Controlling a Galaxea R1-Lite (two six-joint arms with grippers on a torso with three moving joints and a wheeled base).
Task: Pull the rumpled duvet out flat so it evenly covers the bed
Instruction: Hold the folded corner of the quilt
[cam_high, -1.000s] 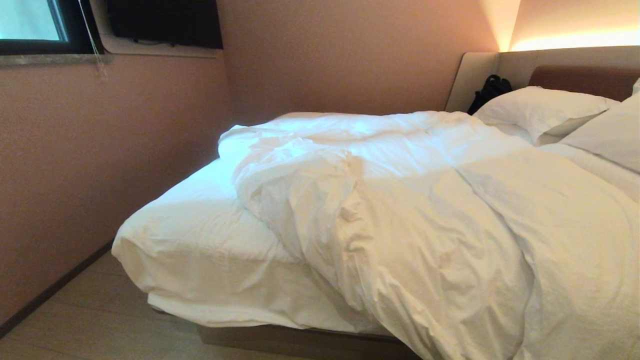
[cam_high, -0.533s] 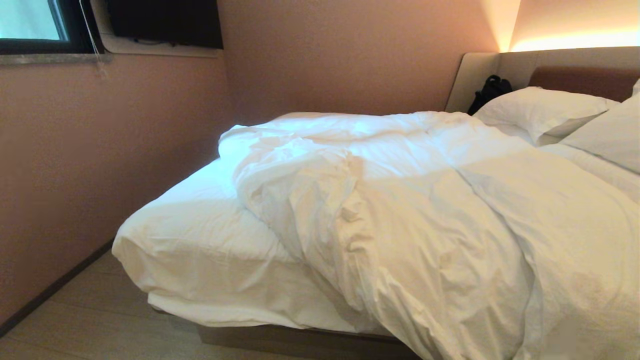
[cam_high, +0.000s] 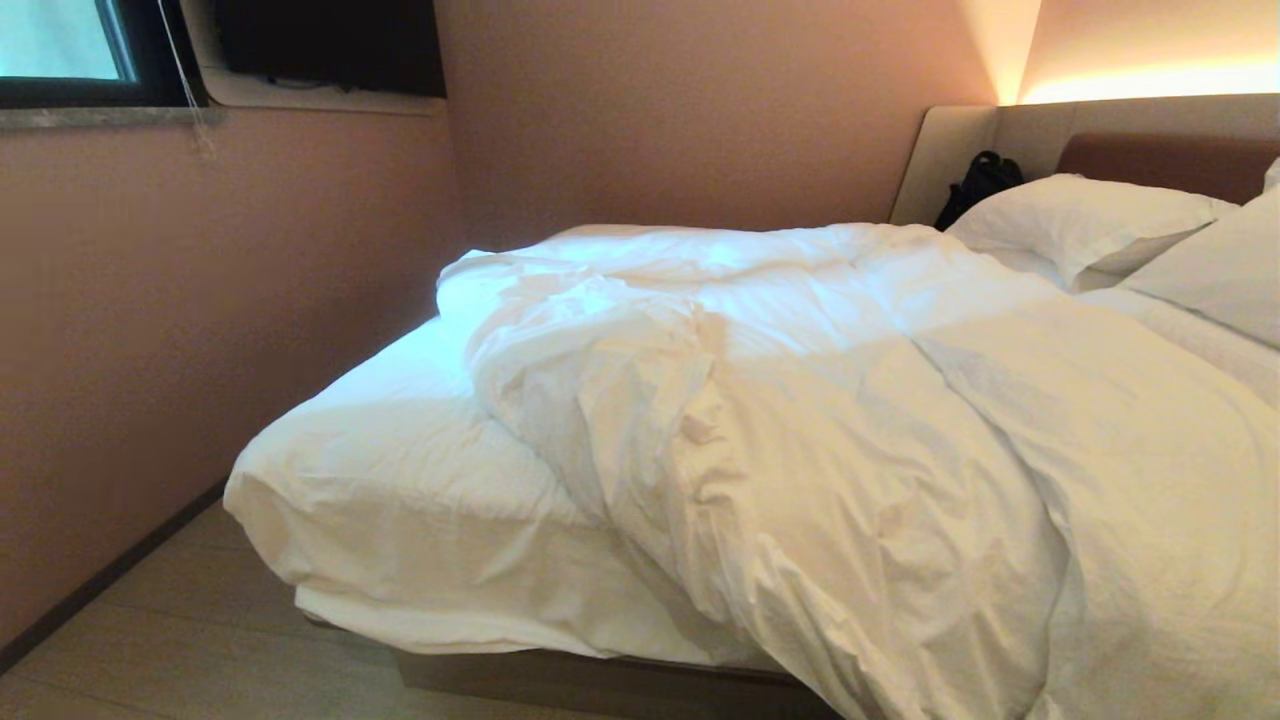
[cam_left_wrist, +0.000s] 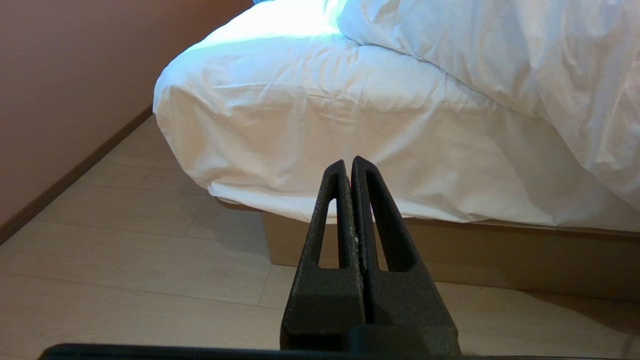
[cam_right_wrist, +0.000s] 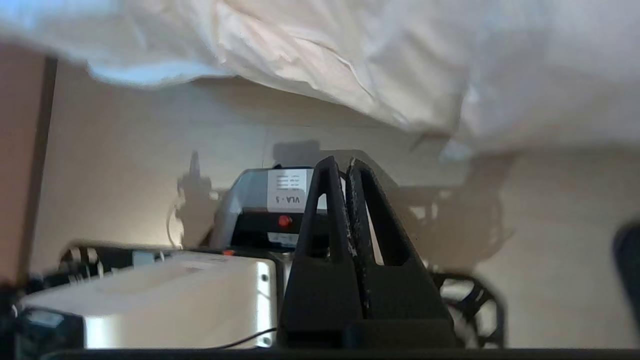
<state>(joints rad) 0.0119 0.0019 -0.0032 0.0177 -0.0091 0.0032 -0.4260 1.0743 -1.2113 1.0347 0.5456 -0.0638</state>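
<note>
Our clenched, empty right gripper (cam_right_wrist: 345, 162) sat under the rumpled white puffy duvet (cam_right_wrist: 350, 55) hem, nearer than our clenched left gripper (cam_left_wrist: 348, 162).

Bedroom: bed (cam_high: 620, 680), pillows (cam_high: 1080, 220), headboard (cam_high: 1160, 150).

The duvet (cam_high: 850, 440), thick, white and creased, lies bunched toward the side of the bed (cam_high: 600, 685) nearest the right gripper (cam_right_wrist: 345, 165), its folded edge hanging down over the tan base above that gripper's closed tips. Ahead of the left gripper (cam_left_wrist: 348, 165), well apart from it, the bed's foot corner shows bare white sheet, the duvet's rumpled edge lying just beyond.
</note>
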